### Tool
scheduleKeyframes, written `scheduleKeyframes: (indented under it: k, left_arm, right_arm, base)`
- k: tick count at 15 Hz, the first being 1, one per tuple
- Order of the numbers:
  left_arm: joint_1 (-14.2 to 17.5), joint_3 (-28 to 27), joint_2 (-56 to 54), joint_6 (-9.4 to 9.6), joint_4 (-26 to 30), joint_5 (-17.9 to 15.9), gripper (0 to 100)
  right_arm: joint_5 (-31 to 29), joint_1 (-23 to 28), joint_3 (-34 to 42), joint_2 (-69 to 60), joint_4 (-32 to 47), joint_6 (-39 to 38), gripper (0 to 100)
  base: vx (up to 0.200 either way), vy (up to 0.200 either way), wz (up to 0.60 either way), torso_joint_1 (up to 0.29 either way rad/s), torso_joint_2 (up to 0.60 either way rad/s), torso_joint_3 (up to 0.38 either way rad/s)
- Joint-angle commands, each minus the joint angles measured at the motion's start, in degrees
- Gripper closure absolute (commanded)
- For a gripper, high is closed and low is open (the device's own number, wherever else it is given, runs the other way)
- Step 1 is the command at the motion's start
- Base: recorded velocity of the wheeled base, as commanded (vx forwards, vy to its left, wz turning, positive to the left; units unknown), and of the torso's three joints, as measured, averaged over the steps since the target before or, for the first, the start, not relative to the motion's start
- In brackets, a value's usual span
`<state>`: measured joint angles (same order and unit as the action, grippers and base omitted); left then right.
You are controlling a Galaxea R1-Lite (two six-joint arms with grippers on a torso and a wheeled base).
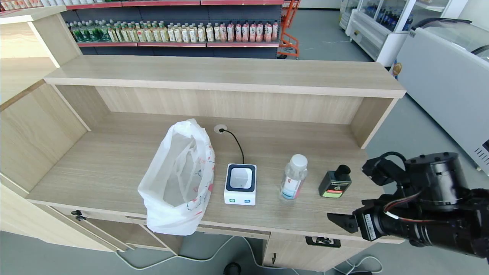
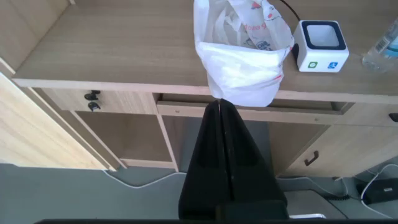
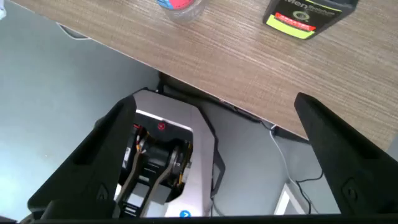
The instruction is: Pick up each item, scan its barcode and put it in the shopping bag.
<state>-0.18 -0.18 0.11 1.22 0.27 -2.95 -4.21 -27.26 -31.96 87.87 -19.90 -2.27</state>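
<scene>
A white plastic shopping bag (image 1: 175,179) (image 2: 242,56) stands open on the left of the wooden counter (image 1: 114,160). Right of it sits the white barcode scanner (image 1: 240,183) (image 2: 320,45), its window facing up. A clear water bottle (image 1: 294,177) (image 3: 180,6) stands upright beside the scanner, and a dark green bottle with a black cap (image 1: 335,182) (image 3: 308,14) stands just right of that. My right gripper (image 1: 349,193) (image 3: 217,155) hangs open off the counter's front right edge, close to the dark bottle and empty. My left gripper (image 2: 221,106) is shut, in front of the counter and higher than its top.
The counter has a raised back shelf (image 1: 221,74) and side walls. A black cable (image 1: 237,145) runs from the scanner to a hole at the back. Drawers and a key (image 2: 93,99) lie under the front edge. Freezers (image 1: 443,72) stand to the right.
</scene>
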Motion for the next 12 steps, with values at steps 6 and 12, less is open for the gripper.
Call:
scheduleKeyframes:
  k: [6, 12]
  left_arm:
    - [0.0, 0.0, 0.0, 0.01, 0.0, 0.0, 100]
    - [0.0, 0.0, 0.0, 0.01, 0.0, 0.0, 100]
  right_arm:
    - [-2.2, -7.7, -3.8, 24.0, -22.4, -2.0, 0]
    - [-7.5, -9.0, -11.7, 34.9, -35.6, -1.7, 0]
  base:
    - [0.0, 0.0, 0.0, 0.0, 0.0, 0.0]
    - [0.0, 0.0, 0.0, 0.0, 0.0, 0.0]
